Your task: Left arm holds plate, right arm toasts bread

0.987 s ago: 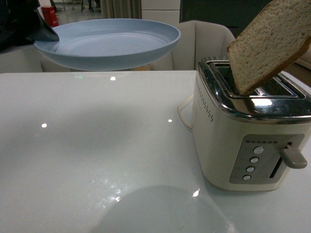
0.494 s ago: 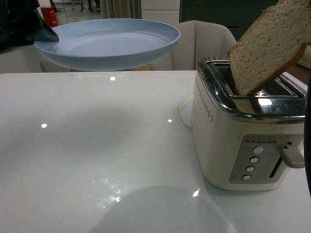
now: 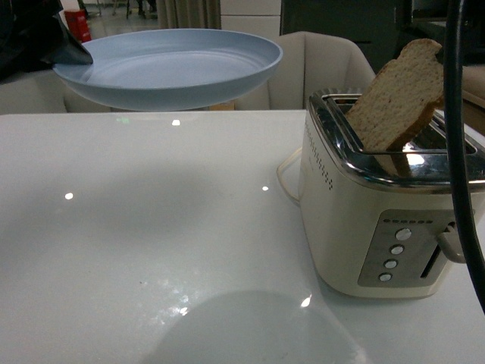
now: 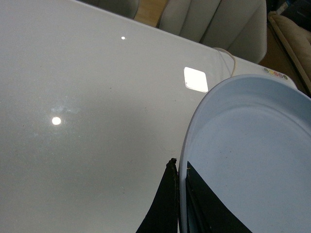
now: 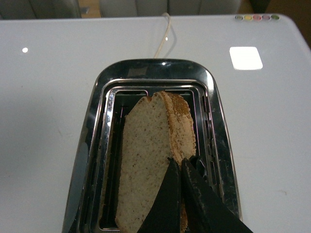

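My right jaws pinch the bread (image 5: pixel 146 160) by its top crust, long axis slanting into the toaster (image 5: pixel 92 145) slot below; left jaws clamp the plate (image 3: pixel 258 68).

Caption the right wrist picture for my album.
Right gripper pinches a bread slice leaning in the toaster slot.

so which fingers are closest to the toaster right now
the right fingers, closed at the bread crust directly over the toaster slot. the left fingers clamp the plate rim out over the table, well away from it.
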Tool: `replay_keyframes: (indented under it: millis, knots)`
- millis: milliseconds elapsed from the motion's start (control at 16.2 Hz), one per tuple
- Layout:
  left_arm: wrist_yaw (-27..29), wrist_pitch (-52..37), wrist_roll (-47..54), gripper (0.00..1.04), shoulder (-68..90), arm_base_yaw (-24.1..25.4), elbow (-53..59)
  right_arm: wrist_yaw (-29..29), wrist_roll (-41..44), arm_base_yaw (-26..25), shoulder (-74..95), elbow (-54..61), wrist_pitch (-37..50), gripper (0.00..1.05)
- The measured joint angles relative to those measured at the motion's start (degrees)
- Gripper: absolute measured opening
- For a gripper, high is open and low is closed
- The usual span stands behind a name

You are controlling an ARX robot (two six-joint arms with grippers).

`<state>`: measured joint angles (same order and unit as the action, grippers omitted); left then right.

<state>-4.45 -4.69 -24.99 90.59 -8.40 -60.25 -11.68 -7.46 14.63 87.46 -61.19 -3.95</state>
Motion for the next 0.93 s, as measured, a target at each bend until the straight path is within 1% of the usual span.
replay_keyframes:
  millis: [123, 185, 308, 370, 494, 555, 617, 679, 802, 925]
  knots:
    - [0.02, 0.0, 0.0, 0.03, 0.0, 0.0, 0.0, 1.79, -2.03, -0.02, 2.54, -4.59, -6.03, 0.02]
    - [0.0, 0.0, 0.0, 0.03, 0.0, 0.0, 0.0, 2.8, -3.23, -0.02, 3.37, -6.19, -8.37, 0.08]
    - [0.0, 0.0, 0.0, 0.03, 0.0, 0.0, 0.0, 5.16, -7.02, -0.04, 4.48, -7.91, -10.58, 0.32]
    - [0.02, 0.0, 0.0, 0.03, 0.0, 0.0, 0.0, 6.32, -9.55, -0.02, 4.42, -7.96, -10.54, 0.47]
    - [0.0, -0.02, 0.0, 0.03, 0.0, 0.0, 0.0, 9.81, -14.27, -0.15, 3.34, -7.61, -9.97, 0.69]
    - [0.02, 0.0, 0.0, 0.03, 0.0, 0.0, 0.0, 11.13, -16.22, -0.44, 2.34, -6.97, -9.22, 0.76]
    - [0.0, 0.04, 0.0, 0.03, 0.0, 0.0, 0.0, 12.0, -18.73, -0.44, 0.48, -5.64, -7.82, 0.85]
    - [0.02, -0.04, 0.0, 0.03, 0.0, 0.0, 0.0, 11.67, -21.18, -0.39, -3.21, -3.21, -5.44, 0.98]
    - [0.02, 0.0, 0.0, 0.03, 0.0, 0.0, 0.0, 8.11, -22.23, 0.37, -10.6, 1.38, -1.62, 0.97]
    - [0.0, 0.0, 0.0, 0.03, 0.0, 0.0, 0.0, 5.95, -20.72, 0.22, -17.11, 6.08, 0.7, 0.98]
